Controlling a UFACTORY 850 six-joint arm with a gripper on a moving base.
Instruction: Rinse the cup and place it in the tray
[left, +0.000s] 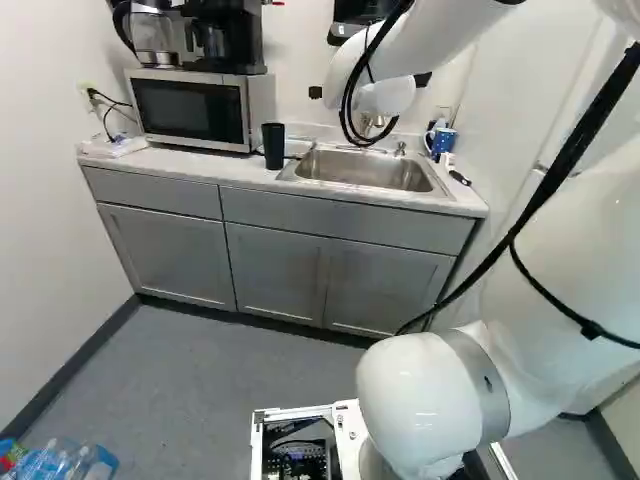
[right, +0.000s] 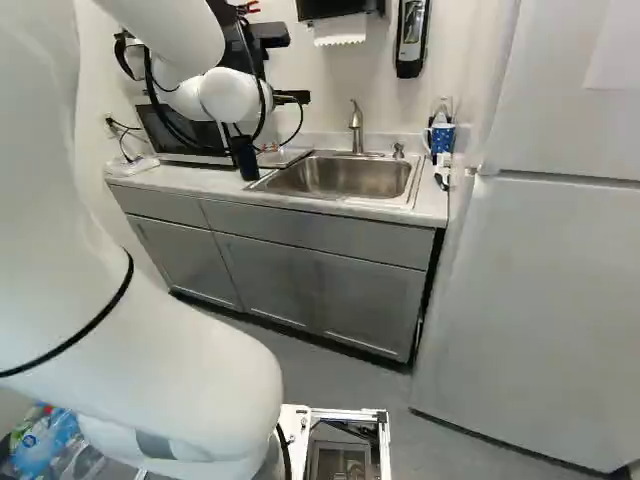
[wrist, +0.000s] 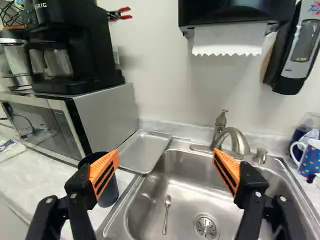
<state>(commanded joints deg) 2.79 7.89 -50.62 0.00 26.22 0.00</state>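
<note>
In the left base view my gripper is mostly hidden behind the wrist, above the counter. The wrist view shows the gripper open, its orange-padded fingers wide apart with nothing gripped. A black cup stands upright on the counter beside the sink, lower than one finger and partly covered by it; it also shows as the black cup in the left base view. The shallow metal tray lies between microwave and sink, just past the cup. The sink has a faucet at its back.
A spoon lies in the sink. The microwave carries a coffee maker. A paper towel dispenser and soap dispenser hang on the wall. A blue patterned mug stands beyond the sink; a fridge is at right.
</note>
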